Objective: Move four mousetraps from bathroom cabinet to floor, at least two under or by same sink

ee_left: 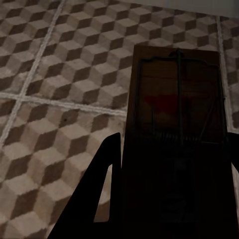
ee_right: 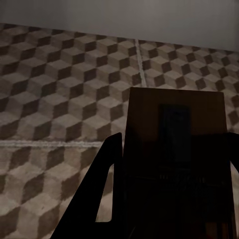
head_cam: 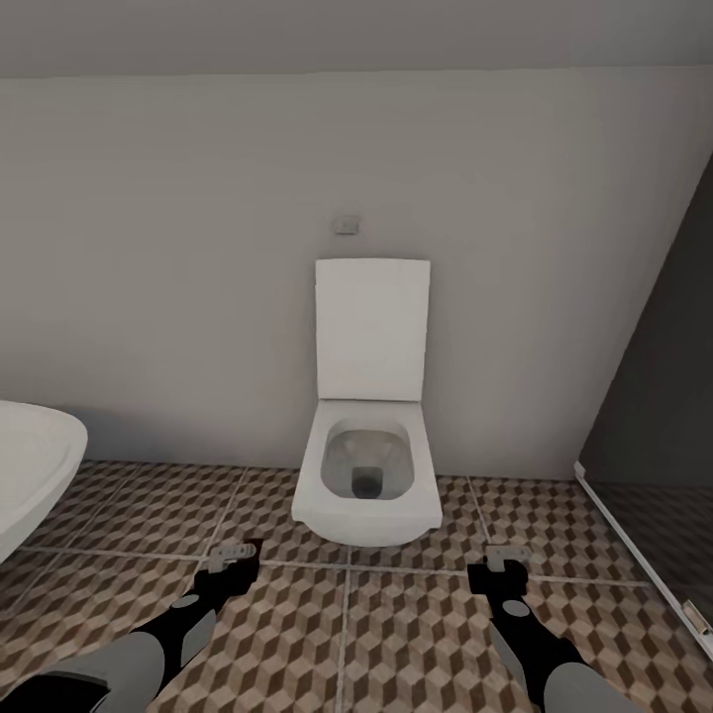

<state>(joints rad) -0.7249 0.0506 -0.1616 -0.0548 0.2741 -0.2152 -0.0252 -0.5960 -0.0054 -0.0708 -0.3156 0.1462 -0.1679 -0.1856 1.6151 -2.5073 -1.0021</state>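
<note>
Between our left gripper's (ee_left: 169, 194) jaws we are clamping a mousetrap (ee_left: 177, 94), its lower half lost in shadow; our right gripper (ee_right: 172, 199) is pinching a second mousetrap (ee_right: 175, 124), its metal parts barely showing. Both are hanging above the bathroom floor (head_cam: 396, 634). Ahead, an open white toilet (head_cam: 368, 475) is standing against the wall, with a sink (head_cam: 30, 465) cut off at the left edge.
</note>
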